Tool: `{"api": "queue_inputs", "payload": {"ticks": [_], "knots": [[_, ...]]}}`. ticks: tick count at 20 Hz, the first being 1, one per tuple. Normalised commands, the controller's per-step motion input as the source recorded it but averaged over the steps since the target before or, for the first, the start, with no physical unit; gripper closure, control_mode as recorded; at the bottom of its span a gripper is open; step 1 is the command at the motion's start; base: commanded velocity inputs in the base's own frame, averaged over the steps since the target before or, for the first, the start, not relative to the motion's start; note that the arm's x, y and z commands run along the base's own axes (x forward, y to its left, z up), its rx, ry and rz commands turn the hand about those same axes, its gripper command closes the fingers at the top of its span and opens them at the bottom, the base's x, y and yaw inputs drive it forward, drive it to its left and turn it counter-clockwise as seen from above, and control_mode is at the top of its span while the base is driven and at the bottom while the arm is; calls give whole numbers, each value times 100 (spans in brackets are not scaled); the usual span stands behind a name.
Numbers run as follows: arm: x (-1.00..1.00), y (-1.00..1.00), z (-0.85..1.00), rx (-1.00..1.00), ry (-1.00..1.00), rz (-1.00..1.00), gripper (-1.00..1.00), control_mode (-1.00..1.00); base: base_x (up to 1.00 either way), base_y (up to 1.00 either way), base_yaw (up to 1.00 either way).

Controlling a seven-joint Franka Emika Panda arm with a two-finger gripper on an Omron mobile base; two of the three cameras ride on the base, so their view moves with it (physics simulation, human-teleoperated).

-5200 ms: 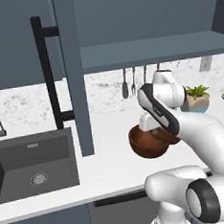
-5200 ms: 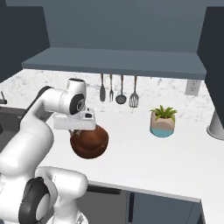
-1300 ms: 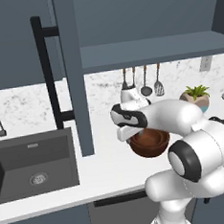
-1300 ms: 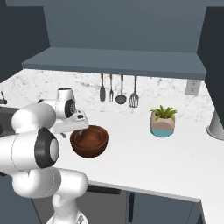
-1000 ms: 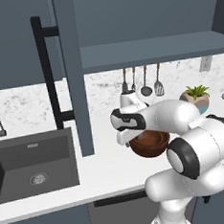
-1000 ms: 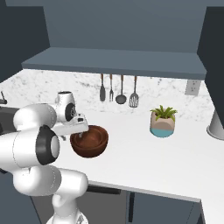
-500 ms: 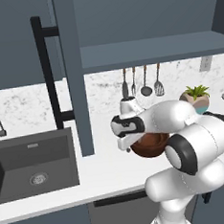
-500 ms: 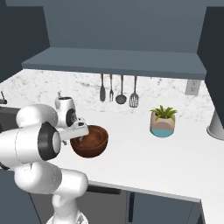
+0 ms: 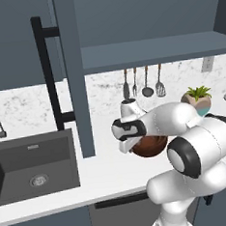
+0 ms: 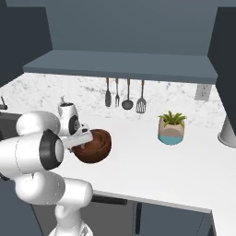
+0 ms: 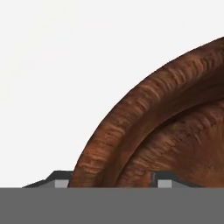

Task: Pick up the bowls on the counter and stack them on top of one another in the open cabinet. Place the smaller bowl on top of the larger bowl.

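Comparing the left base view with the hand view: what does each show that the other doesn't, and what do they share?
Left base view alone: the cabinet shelf, its door with the black bar handle, the dark sink, hanging utensils and a potted plant.

Hand view alone: a close look at the bowl, one fingertip outside the rim and one inside it.

Both: the larger bowl resting on the white counter.

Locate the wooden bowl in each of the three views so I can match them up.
Left base view: larger bowl right of centre, partly behind the arm.
Right base view: left of centre on the counter.
Hand view: fills the lower right.
Shared landmark: potted plant, right of the bowl.
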Motion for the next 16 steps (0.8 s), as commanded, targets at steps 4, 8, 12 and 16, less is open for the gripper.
{"api": "queue_inputs", "payload": {"ticks": [4, 8, 12, 16], "knots": [[-52, 0, 32, 0, -12, 11, 100, -100, 0, 0, 0], [-73, 0, 89, 0, -10, 27, 100, -100, 0, 0, 0], [-56, -15, 100, 0, -3, 29, 100, -100, 0, 0, 0], [-44, -38, 100, 0, 0, 33, 100, -100, 0, 0, 0]]}}
